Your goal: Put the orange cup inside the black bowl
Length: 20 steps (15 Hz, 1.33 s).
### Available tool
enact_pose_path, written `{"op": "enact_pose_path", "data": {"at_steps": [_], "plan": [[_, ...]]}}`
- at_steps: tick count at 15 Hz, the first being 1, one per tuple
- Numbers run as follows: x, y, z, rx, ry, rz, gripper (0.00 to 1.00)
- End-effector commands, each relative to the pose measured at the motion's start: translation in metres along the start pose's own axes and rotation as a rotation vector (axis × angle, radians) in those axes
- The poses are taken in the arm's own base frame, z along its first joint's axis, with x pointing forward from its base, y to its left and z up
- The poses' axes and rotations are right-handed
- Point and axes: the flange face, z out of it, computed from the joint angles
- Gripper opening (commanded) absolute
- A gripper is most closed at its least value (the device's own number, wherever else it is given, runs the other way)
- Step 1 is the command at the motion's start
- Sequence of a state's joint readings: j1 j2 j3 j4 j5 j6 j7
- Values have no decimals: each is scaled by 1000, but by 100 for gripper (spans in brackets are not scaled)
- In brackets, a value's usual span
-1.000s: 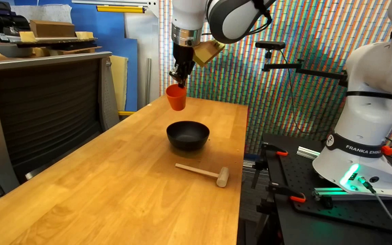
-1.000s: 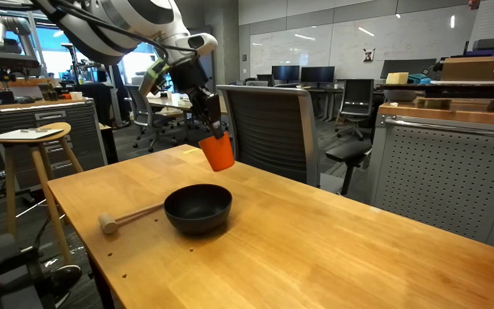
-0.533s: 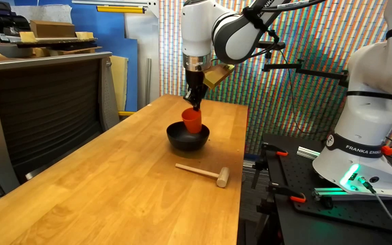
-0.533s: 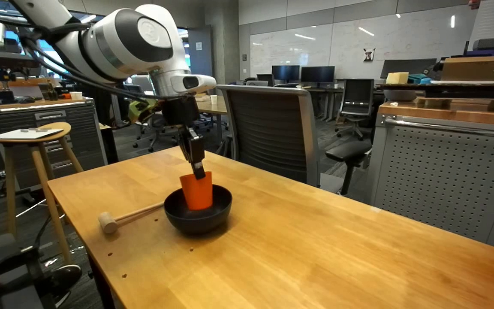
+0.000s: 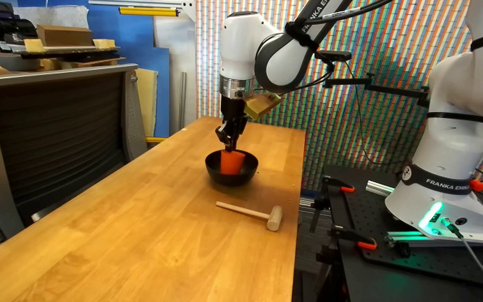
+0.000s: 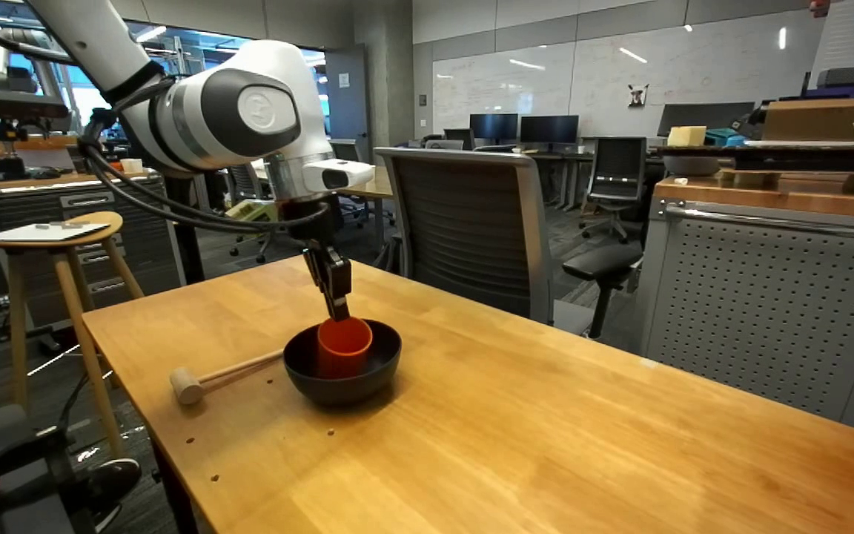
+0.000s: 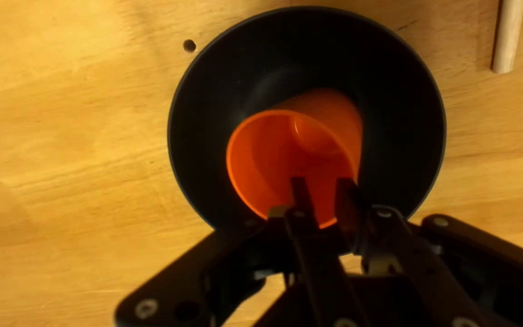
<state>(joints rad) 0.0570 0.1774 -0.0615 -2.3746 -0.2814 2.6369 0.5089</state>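
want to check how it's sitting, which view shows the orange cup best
The wrist view: it looks down into the orange cup, showing its inside and part of its outside, though the gripper covers some. In an exterior view its mouth shows, smaller; in an exterior view, mainly its outer wall.

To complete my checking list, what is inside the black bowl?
The orange cup sits tilted inside the black bowl, covering the floor beneath. The gripper hides part of the cup's rim.

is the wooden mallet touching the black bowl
No, in an exterior view a strip of tabletop separates the wooden mallet from the black bowl.
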Motion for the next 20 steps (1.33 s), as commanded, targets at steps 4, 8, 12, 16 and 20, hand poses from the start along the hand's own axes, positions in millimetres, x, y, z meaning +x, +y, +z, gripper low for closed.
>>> {"op": "enact_pose_path", "data": {"at_steps": [4, 8, 12, 16, 20], "plan": [[9, 15, -48, -47, 101, -79, 80], [1, 18, -104, -25, 164, -180, 100], [-10, 23, -168, 74, 166, -327, 100], [-7, 32, -184, 80, 136, -354, 100], [-17, 48, -213, 87, 135, -383, 100]]}}
